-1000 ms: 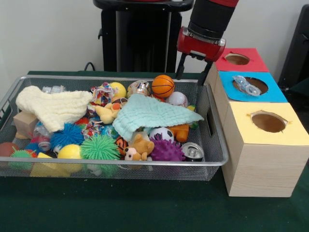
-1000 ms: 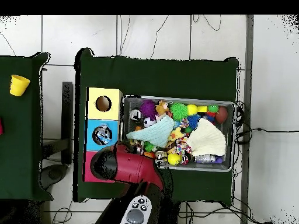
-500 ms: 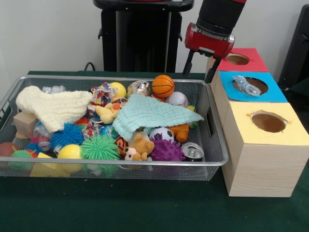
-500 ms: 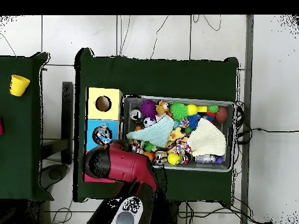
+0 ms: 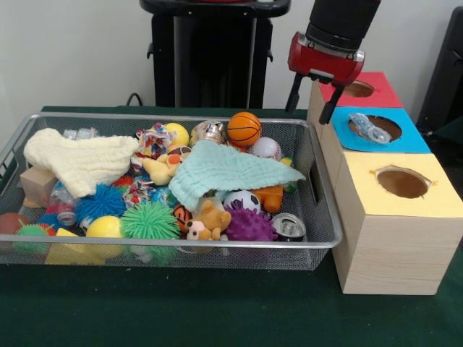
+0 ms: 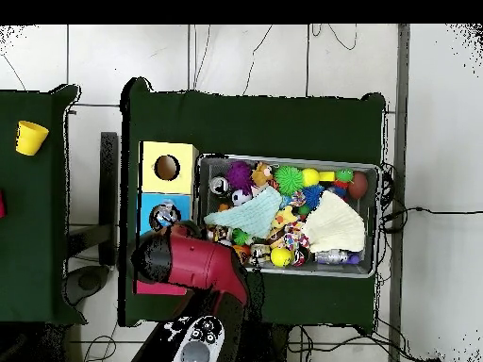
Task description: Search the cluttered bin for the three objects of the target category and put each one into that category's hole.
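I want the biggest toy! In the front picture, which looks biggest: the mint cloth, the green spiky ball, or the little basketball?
1. mint cloth
2. green spiky ball
3. basketball

The spiky ball sits nearer the camera than the basketball, so their true order is unsure.

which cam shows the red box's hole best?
Front view: the red box hole shows beside the open tool. Overhead, the arm covers nearly all of that box; no hole visible.

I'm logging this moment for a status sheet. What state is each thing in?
tool: open, empty, raised beside the red box
blue box hole: a clear plastic item sits in it
yellow box hole: empty
red box hole: nothing visible in it
mesh bin: full of toys
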### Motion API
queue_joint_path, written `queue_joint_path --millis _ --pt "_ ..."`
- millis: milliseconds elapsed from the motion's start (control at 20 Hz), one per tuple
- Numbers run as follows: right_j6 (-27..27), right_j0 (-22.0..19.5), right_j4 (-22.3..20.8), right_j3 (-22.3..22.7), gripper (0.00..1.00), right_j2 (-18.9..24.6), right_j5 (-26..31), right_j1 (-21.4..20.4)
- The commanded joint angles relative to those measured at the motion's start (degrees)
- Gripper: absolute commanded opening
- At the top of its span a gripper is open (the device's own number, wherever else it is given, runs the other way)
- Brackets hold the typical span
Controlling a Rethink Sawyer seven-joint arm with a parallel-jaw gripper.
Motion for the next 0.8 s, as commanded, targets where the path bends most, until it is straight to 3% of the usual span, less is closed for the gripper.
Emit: queue_joint_path --millis 50,800 --pt "16.5 0.5 3.9 -1.5 1.00 3.4 0.6 3.7" --pt "18.2 1.4 8.4 1.1 1.00 5.6 -6.1 6.5"
